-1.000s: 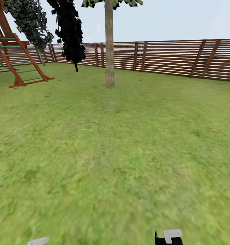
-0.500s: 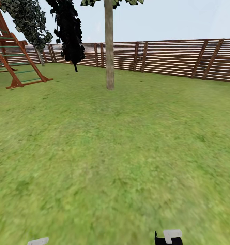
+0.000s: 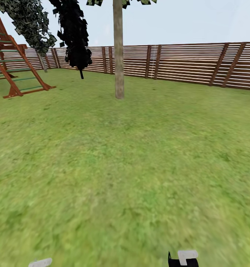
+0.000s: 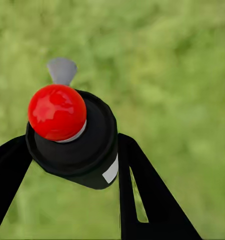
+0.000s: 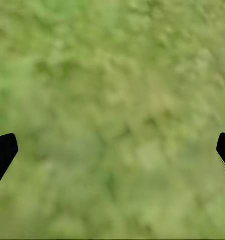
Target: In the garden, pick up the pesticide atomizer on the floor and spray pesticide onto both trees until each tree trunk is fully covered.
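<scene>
Left wrist view shows the left claw [image 4: 72, 150] closed around the pesticide atomizer [image 4: 75, 142], its two dark fingers pressed to either side of the black body, the red top [image 4: 56, 112] and grey nozzle tab [image 4: 61, 70] pointing away over blurred grass. The right claw [image 5: 112, 147] hangs wide apart and empty over the lawn [image 3: 125, 174], only its two fingertips at the frame edges. From the head view, the nearest tree trunk [image 3: 119, 52] stands straight ahead and well apart from the robot, in front of the wooden fence [image 3: 191, 63], with a near-black tree [image 3: 75, 33] and a play frame [image 3: 13, 63] off to the left. The step in hand looks like the drive toward that trunk; doing it well means holding the grip firm, keeping the trunk centred, stopping near it, and raising the nozzle to face the bark before spraying.
</scene>
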Motion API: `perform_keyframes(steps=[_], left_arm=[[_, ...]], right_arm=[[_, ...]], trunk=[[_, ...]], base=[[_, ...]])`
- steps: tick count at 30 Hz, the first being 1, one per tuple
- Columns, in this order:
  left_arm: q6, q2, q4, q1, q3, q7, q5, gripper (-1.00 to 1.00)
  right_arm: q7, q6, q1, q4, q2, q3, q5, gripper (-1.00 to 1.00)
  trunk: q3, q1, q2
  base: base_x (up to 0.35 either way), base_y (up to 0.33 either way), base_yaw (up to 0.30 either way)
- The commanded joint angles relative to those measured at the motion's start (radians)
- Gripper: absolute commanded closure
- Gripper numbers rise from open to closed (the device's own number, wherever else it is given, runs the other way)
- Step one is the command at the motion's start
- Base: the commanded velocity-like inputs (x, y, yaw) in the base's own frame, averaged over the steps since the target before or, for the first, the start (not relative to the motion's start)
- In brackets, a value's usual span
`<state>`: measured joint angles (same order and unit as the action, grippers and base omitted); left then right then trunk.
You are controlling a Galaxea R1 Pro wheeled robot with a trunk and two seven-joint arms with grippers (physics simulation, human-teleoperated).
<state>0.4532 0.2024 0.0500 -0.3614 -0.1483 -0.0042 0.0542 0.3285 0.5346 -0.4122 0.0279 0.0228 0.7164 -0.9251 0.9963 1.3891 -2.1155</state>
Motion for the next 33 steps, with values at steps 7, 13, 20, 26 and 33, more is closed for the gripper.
perform_keyframes(steps=[7,13,20,26,33], left_arm=[[0.003,0.000,-0.001,-0.001,0.001,0.000,0.006,1.00],[0.004,0.000,-0.001,-0.001,0.002,0.000,0.006,1.00],[0.003,0.000,-0.002,-0.001,0.002,0.000,0.006,1.00],[0.002,0.000,-0.002,-0.001,0.002,0.000,0.005,1.00],[0.002,0.000,-0.002,-0.001,0.002,0.000,0.006,1.00]], right_arm=[[0.006,0.002,0.000,0.000,0.000,0.006,-0.011,-1.00],[0.006,0.001,0.000,0.000,0.000,0.006,-0.011,-1.00],[0.006,0.001,0.000,0.000,0.000,0.006,-0.011,-1.00],[0.006,0.001,0.000,0.000,0.000,0.006,-0.011,-1.00],[0.006,0.001,0.000,0.000,0.000,0.006,-0.011,-1.00]], trunk=[[0.001,0.000,0.000],[0.001,0.000,0.000],[0.001,0.000,0.000],[0.001,0.000,0.000],[0.001,0.000,0.000]], base=[[0.338,0.000,0.000],[0.339,0.000,0.000],[0.338,0.000,0.000],[0.338,0.000,0.000],[0.339,0.000,0.000]])
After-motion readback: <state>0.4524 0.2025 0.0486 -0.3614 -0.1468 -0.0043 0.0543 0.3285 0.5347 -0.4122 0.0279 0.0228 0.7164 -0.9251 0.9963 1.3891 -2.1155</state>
